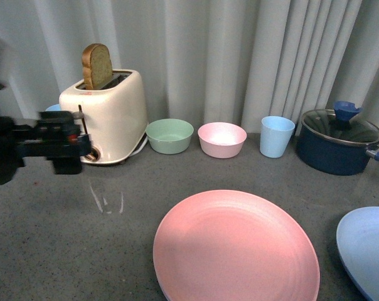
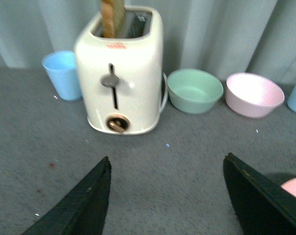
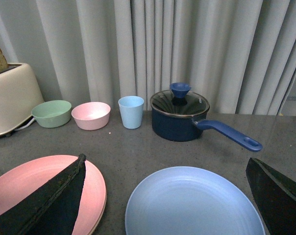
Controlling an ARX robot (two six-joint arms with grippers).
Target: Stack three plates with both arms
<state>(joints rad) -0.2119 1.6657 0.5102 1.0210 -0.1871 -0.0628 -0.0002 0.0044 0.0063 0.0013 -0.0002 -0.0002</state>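
Sitting on the grey counter point(image 1: 64, 238) in the front view, the pink plate point(image 1: 236, 248) lies well in front of the toaster point(image 1: 108, 113), and the blue plate point(image 1: 368, 248) lies farther to the toaster's right.

In the left wrist view, the left gripper point(image 2: 167, 157) faces the toaster, spread wide and empty.

In the right wrist view, the right gripper point(image 3: 165, 159) hovers over both plates, spread wide and empty.

All three views face the curtain point(image 1: 240, 56) from nearby, sharing the mint bowl point(image 1: 169, 135).

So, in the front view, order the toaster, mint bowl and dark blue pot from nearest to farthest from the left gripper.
1. Toaster, just beside the left gripper.
2. Mint bowl, back centre.
3. Dark blue pot, far right.
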